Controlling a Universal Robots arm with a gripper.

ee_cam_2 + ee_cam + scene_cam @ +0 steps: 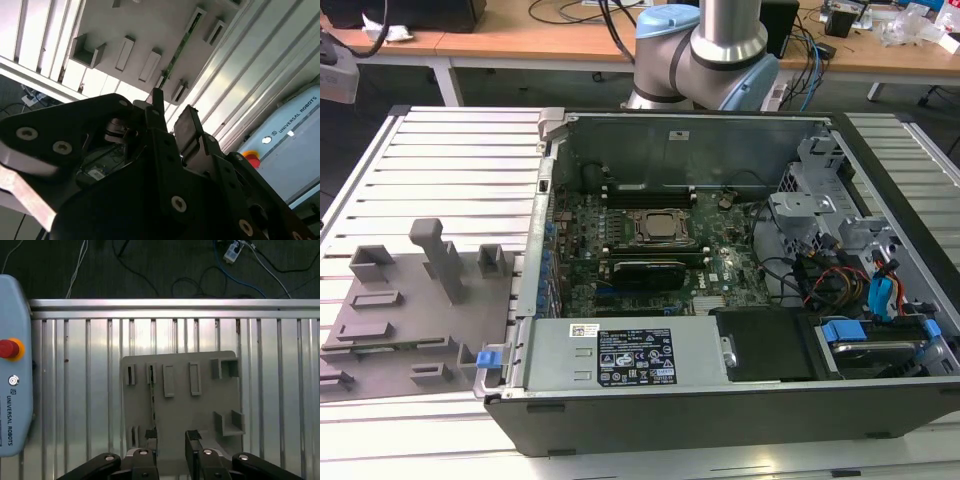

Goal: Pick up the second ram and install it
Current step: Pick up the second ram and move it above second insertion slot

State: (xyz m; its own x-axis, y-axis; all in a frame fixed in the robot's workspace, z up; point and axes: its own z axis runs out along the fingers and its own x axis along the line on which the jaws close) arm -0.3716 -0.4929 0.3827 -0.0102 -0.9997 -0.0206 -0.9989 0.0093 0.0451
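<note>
The second ram [152,400] is a thin green stick standing on edge in a slot of the grey fixture plate [200,410]; the second wrist view shows the ram [181,46] running along the same plate. My gripper [171,437] hovers high above the plate, open, with nothing between its black fingers [193,436]. The stick lines up with one finger rather than with the gap. The gripper [172,112] looks the same in the second wrist view. In the exterior view the fixture plate [410,310] lies to the left of the open computer case [720,260].
The case's motherboard [650,250] carries long black memory slots [645,190] beside the processor socket. Cables and drive bays [860,290] fill the case on the exterior view's right. A teach pendant [15,390] with a red button lies on the ribbed metal table [75,390].
</note>
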